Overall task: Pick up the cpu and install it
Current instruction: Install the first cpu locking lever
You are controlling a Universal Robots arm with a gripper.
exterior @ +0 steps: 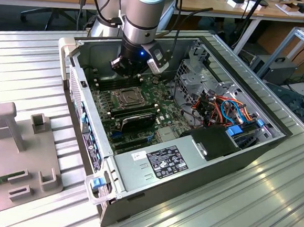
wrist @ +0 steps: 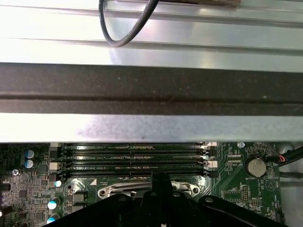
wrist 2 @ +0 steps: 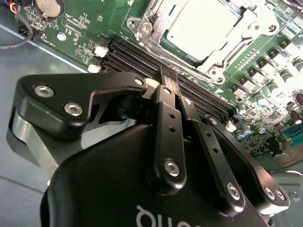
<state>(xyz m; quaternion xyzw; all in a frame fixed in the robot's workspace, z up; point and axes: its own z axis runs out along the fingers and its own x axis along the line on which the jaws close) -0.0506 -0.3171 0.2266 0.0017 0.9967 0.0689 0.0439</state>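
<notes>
Ribbed metal tabletop (exterior: 30,56) carries an open computer case (exterior: 189,174) lying on its side, with a grey fixture plate (exterior: 17,155) well apart from the gripper, toward the exterior view's left.

Inside the case: the green motherboard (exterior: 141,110) takes up most of the floor. A power supply box (exterior: 164,159) sits at the near edge, well away from the gripper. A drive bay with bundled orange and blue cables (exterior: 231,112) lies off to the exterior view's right.

The gripper (wrist 2: 169,78) hangs low over the board, just above the memory slots (wrist: 132,156). In the second wrist view its two fingers (wrist 2: 165,101) stand pressed together, tips meeting, and nothing shows between them. I read it as closed and empty.

The cpu (wrist 2: 203,26), dull silver top, lies flat inside the square socket frame (wrist 2: 222,59), just beyond the fingertips and across the row of slots. In the exterior view the socket (exterior: 127,97) is directly below and in front of the gripper. The chip looks level with the frame around it.

Judgement: the chip appears already seated, so the pick and place part looks finished. Work stands at the closing end of the install. Whether the socket's retaining plate is latched down I cannot tell. Any further contact here calls for a light, vertical touch; the slots and small capacitors (wrist 2: 284,75) crowd the fingertips closely.
</notes>
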